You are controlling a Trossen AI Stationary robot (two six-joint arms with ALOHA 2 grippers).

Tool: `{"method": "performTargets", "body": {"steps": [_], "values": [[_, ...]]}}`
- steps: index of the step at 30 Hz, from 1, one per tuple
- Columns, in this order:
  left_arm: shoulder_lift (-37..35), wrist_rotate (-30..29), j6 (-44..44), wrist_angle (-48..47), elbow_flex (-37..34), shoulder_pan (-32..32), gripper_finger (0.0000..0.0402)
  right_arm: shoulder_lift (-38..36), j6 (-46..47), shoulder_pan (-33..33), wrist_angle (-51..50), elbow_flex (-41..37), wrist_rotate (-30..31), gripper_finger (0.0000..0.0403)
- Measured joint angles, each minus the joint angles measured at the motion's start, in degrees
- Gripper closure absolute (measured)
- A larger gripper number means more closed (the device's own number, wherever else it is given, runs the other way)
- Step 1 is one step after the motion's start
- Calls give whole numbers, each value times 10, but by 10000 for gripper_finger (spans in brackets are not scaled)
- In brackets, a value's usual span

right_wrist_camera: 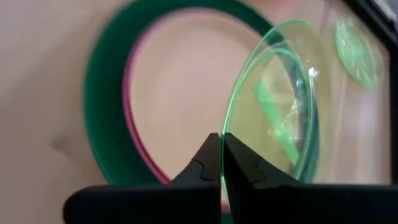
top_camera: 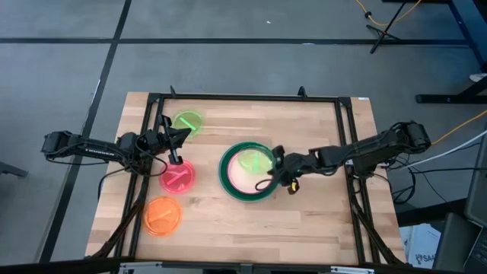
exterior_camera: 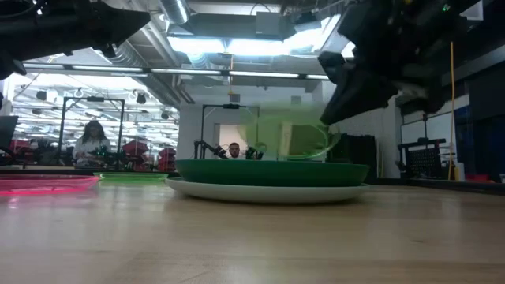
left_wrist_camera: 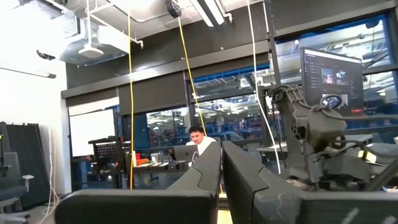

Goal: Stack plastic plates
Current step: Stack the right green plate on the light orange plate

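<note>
A stack (top_camera: 230,179) sits mid-table: a dark green plate (exterior_camera: 268,170) on a pale plate (exterior_camera: 260,192), with a magenta-rimmed plate (right_wrist_camera: 134,130) and a peach plate (right_wrist_camera: 180,93) inside. My right gripper (top_camera: 272,165) is at the stack's right rim, shut on a translucent lime plate (top_camera: 254,160) that is tilted over the stack. A second lime plate (top_camera: 188,122), a pink-red plate (top_camera: 177,177) and an orange plate (top_camera: 163,215) lie flat on the table's left. My left gripper (top_camera: 174,149), shut and holding nothing, hovers between the second lime plate and the pink-red plate. My right gripper pinches the lime plate's rim (right_wrist_camera: 231,163) between its two fingers, one on each face, coming from the table's right side. The plate is lifted and tilted steeply over the stack (exterior_camera: 288,134). I cannot tell whether its lower edge touches the peach plate.
A black frame (top_camera: 243,97) runs along the table's far edge and sides. Bare wood lies at the near right of the table (top_camera: 304,224). People sit at desks in the room beyond (exterior_camera: 93,142).
</note>
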Motion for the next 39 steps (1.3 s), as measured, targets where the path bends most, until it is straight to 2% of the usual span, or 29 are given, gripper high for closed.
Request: {"method": "performTargets", "body": {"steps": [5,12,22,39], "values": [[0,0,0,0,0,0,392,0,2,8,25,0,-53,401],[0,0,0,0,0,0,392,6,22,7,37,0,-84,401],[0,0,0,0,0,0,392,71,23,7,59,0,-79,401],[0,0,0,0,0,0,392,90,78,7,84,0,-62,400]]}}
